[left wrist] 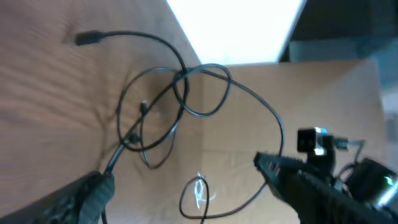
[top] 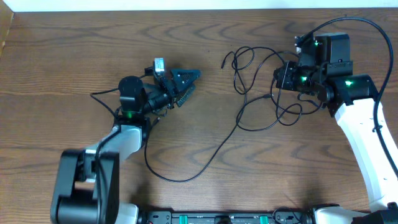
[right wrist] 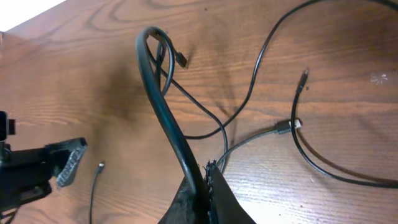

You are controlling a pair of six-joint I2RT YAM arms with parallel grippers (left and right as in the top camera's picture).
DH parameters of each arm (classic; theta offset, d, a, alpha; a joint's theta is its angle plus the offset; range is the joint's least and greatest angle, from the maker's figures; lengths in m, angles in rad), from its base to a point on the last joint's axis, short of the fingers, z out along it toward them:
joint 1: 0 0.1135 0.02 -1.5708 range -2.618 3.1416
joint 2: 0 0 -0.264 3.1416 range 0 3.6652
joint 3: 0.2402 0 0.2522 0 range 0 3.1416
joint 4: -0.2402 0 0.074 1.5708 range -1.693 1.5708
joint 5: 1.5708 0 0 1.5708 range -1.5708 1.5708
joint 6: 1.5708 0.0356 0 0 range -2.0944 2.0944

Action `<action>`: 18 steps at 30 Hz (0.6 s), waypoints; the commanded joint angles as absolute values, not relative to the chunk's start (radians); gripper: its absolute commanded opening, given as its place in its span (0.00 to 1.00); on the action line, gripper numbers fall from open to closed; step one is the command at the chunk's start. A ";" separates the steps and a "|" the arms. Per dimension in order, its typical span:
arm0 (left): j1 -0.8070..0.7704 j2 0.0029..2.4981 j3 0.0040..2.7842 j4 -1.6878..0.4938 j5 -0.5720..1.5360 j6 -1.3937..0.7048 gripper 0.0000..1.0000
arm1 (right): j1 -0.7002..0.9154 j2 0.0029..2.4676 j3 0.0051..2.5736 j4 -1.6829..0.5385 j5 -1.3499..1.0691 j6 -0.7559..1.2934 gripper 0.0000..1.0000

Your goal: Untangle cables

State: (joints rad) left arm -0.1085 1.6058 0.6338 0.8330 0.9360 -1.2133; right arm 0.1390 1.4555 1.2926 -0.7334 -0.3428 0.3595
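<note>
The cables (top: 261, 93) lie as a loose knot of loops on the right half of the table (top: 74, 50), crossing one another several times. One long tail runs away from them down and to the left, curving back up near the left arm's wrist. The knot's spread runs roughly from its upper left connector towards its lower right loops, and the tail gives the whole thing a diagonal long axis.

The right end effector (top: 280, 78) is plainly the nearer one: it sits at the right edge of the knot. In its wrist view the right end effector (right wrist: 208, 171) is closed tight, and a black strand (right wrist: 165, 118) rises from between the tips in a tall arch before dropping back among the other loops. We judge that it has this strand pinched.

The left end effector (top: 191, 84) is well apart from the knot, which lies off to its right. Its wrist view looks straight at the loops, with the left end effector (left wrist: 186, 180) spread wide and nothing between the fingers. We reckon that the coming move turns on that gap: the left arm reaching rightwards across the bare wood to take a loop.
</note>
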 commanded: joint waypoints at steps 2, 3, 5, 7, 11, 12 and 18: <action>-0.111 1.476 0.659 0.636 0.821 -1.033 0.95 | 0.144 1.438 1.301 -0.737 -0.350 0.342 0.01; -0.113 1.452 0.663 0.582 0.804 -1.005 0.95 | 0.144 1.438 1.301 -0.737 -0.350 0.342 0.01; -0.120 1.401 0.680 0.451 0.762 -0.937 0.95 | 0.144 1.438 1.301 -0.737 -0.350 0.342 0.01; -0.135 1.367 0.708 0.328 0.718 -0.869 0.95 | 0.144 1.438 1.301 -0.737 -0.350 0.342 0.01; -0.194 1.333 0.826 0.020 0.569 -0.700 0.95 | 0.144 1.438 1.301 -0.737 -0.350 0.342 0.01; -0.211 1.333 0.858 -0.044 0.530 -0.666 0.95 | 0.144 1.438 1.301 -0.737 -0.350 0.342 0.01; -0.342 1.346 1.028 -0.275 0.312 -0.474 0.95 | 0.144 1.438 1.301 -0.745 -0.351 0.342 0.01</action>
State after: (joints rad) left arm -0.2928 1.3518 0.9649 -0.2577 0.4713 -0.6392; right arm 0.1390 1.4555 1.2926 -0.7399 -0.3439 0.3553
